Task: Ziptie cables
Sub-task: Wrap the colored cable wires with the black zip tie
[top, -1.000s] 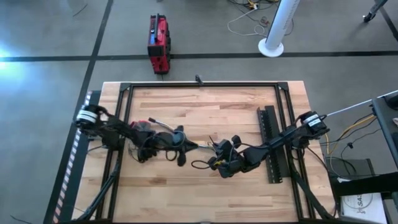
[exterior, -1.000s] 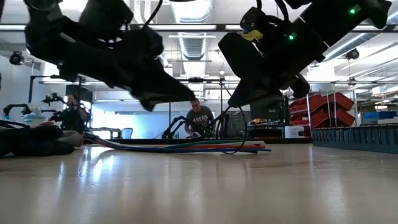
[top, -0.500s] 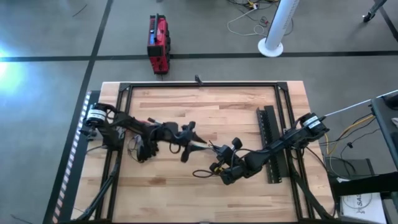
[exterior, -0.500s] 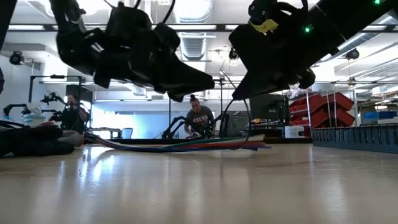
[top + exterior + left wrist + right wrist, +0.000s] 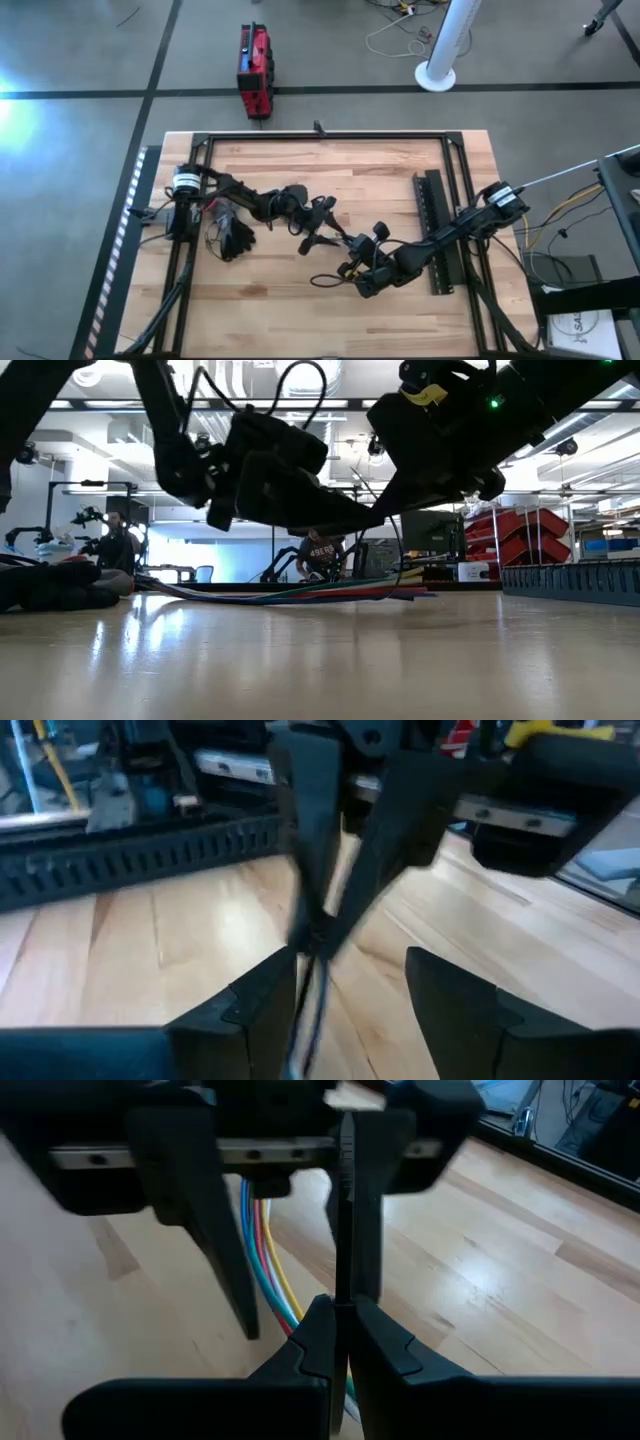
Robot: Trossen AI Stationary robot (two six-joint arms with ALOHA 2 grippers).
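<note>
Black arms meet over the middle of the butcher-block worktop (image 5: pixel 260 160), and from where I stand this looks like the threading step, with strap and wires being brought together. Going from the left edge: the left arm reaches inward, and the left gripper (image 5: pixel 318 222) hangs just left of centre with its fingers spread wide and nothing pinched between them; its own camera shows both fingers apart over bare wood. Past it, the right gripper (image 5: pixel 352 262) sits near the middle, closed tight on the ziptie (image 5: pixel 343 1200), which stands up thin and black from between the pressed fingertips. The cables (image 5: pixel 262 1250), blue, green, red and yellow strands, run along the wood right behind that strap, close under the left gripper. Far off toward the right edge lies the perforated bar (image 5: pixel 436 230), not involved. My guess: the open left claw now needs to close on the strap's free end or steady the bundle so the strap can pass around it, which calls for fine alignment.
</note>
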